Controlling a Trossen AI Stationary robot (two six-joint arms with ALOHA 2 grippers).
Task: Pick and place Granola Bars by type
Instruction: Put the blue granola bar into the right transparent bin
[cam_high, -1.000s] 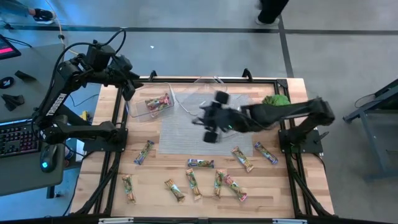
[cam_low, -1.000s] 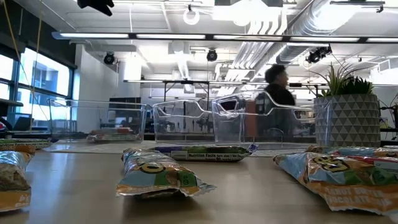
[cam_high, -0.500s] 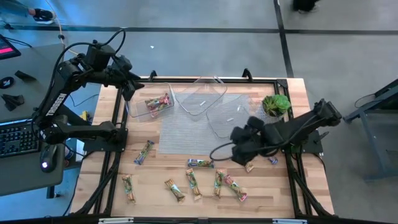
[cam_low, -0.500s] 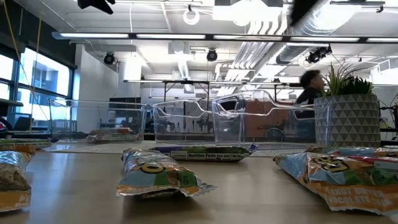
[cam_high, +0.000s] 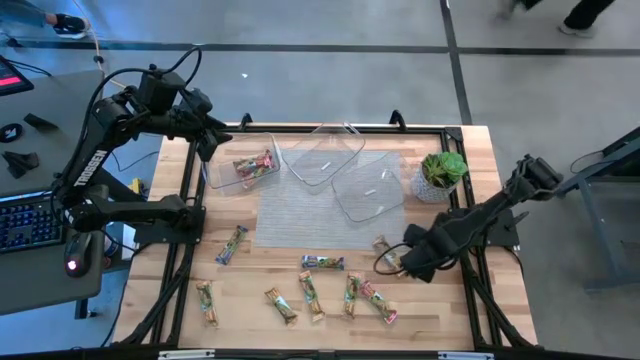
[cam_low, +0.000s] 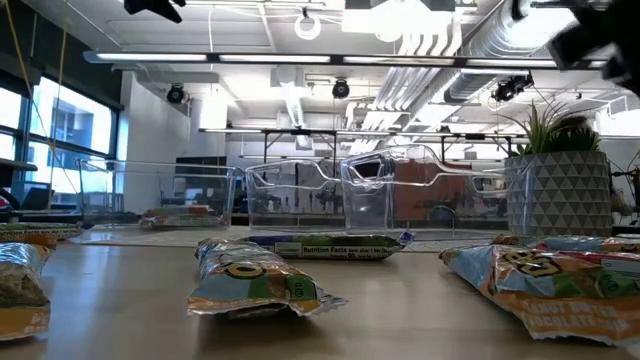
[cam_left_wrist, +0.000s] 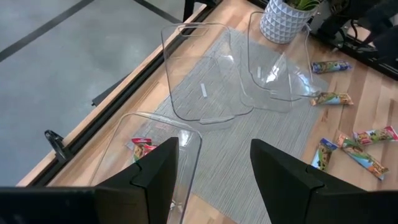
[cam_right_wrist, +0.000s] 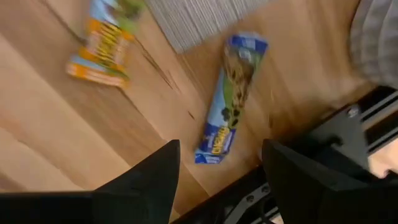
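Blue-wrapped bar (cam_right_wrist: 231, 93) lies on the wood just beyond my right gripper (cam_right_wrist: 217, 163), between its parted jaws; a tan bar (cam_right_wrist: 102, 48) sits farther off. My left gripper (cam_left_wrist: 208, 162), jaws apart, hangs above a tub (cam_left_wrist: 124, 158) holding a bar (cam_left_wrist: 143, 148).

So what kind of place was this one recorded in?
Most likely a robotics lab or open workshop: a wooden table with two arms mounted on it, a desk with a keyboard beside it, and exposed ceiling ducts over a large concrete-floored hall.

Grey floor (cam_high: 330, 25) with dark seams, ceiling strip lights (cam_low: 300, 57) — tall windows (cam_low: 70, 140), exposed ducts (cam_low: 500, 40)
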